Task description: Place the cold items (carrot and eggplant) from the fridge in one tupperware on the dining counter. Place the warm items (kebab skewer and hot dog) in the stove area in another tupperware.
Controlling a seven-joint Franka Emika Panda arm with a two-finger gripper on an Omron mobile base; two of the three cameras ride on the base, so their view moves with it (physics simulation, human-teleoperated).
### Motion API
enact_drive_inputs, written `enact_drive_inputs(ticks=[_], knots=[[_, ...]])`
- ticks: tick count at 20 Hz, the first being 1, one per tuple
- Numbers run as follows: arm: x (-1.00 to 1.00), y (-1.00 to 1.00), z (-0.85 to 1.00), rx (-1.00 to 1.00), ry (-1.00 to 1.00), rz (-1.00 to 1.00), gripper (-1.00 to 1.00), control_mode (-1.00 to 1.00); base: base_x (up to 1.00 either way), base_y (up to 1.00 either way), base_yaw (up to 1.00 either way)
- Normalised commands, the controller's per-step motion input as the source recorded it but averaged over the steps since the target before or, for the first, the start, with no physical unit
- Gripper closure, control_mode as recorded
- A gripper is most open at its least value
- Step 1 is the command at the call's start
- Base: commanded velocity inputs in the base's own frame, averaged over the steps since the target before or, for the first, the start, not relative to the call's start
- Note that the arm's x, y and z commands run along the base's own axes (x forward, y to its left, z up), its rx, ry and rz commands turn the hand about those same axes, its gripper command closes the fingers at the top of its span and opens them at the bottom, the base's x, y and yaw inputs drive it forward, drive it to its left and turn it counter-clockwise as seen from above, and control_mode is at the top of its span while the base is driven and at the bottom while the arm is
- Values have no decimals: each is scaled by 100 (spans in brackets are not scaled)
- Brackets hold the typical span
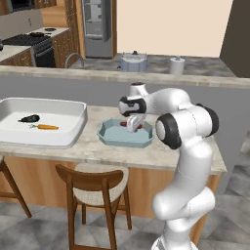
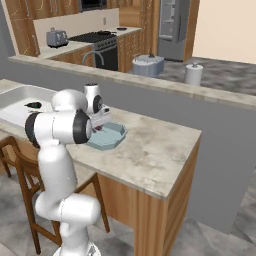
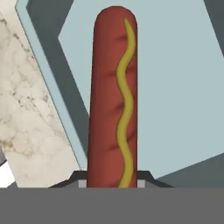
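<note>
Hand view: hot dog clamped between the closed fingers over the blue tub.
From the left base view, the gripper is seen held above the tub on the counter; carrot and eggplant are seen in the white tray (at 9 o'clock of the tub).

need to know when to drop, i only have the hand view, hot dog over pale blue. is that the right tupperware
Observer: The gripper hangs over the small blue tupperware on the dining counter.
Operator: where did the cold stuff go
Observer: The carrot and eggplant lie in the big white tupperware, left of the blue one.
Operator: anything else in the blue one
Observer: I cannot tell; the arm covers part of it.
</note>
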Motion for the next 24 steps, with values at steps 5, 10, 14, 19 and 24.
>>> enact_drive_inputs(ticks=[5,10,14,19,24], knots=[[62,0,-44,0,2,0,100,-100,0,0,0],[33,5,-46,-2,0,0,100,-100,0,0,0],[35,8,-38,0,0,0,100,-100,0,0,0],[33,10,-36,0,0,0,-100,-100,0,0,0],[25,4,-31,-1,0,0,-100,-100,0,0,0]])
